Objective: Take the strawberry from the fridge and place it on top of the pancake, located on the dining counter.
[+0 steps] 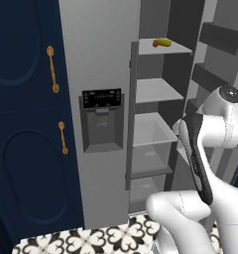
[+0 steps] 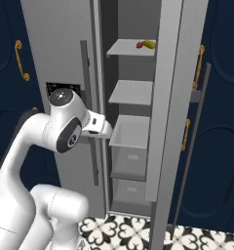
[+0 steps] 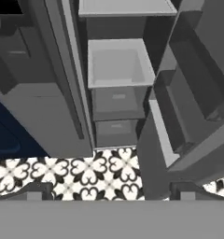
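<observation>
The fridge (image 1: 103, 114) stood with its right door swung open, pale shelves bare except the top shelf (image 2: 131, 48). There the strawberry (image 1: 155, 43) lay near the shelf's middle, just beside a yellow elongated item (image 1: 163, 42). The fingers (image 3: 109, 189) were spread wide and empty, low and aimed at the lower drawers and patterned floor; the fruit sat well above them, so the reach likely goes up and inward.

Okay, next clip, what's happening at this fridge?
A white arm stands in front of the fridge, whose right door is swung open. The strawberry sits on the top shelf beside a yellow item, untouched. The gripper is open and empty, well below that shelf, looking down at the lower drawers and the patterned floor.
</observation>
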Controlling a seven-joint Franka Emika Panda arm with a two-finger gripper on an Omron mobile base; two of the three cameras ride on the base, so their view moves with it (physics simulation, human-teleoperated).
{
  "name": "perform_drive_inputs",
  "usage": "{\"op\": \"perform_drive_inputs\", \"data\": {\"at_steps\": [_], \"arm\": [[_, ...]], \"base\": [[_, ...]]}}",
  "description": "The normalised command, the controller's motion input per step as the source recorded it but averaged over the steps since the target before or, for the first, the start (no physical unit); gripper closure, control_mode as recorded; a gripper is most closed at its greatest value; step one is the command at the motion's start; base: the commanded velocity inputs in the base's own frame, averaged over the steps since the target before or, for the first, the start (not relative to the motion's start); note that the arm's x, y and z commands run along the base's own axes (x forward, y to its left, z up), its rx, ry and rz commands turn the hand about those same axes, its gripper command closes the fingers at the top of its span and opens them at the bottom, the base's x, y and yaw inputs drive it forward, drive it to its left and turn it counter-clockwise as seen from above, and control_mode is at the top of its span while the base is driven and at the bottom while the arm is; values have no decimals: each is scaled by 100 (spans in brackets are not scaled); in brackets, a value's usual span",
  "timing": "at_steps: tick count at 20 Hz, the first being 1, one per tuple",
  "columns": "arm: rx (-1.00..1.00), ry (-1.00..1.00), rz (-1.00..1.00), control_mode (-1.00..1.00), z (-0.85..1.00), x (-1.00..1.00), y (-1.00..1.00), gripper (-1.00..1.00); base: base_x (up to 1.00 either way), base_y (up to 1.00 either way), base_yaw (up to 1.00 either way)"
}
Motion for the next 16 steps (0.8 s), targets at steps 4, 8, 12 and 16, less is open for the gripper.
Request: {"op": "perform_drive_inputs", "data": {"at_steps": [4,8,12,16], "arm": [[32,7,-23,-100,27,-77,30,-100],[-6,6,-10,-100,14,-99,16,-100],[-12,-5,0,-100,-4,-85,11,-100],[-2,-7,15,-100,-7,-9,0,-100]], "base": [[0,0,0],[0,0,0],[0,0,0],[0,0,0]]}}
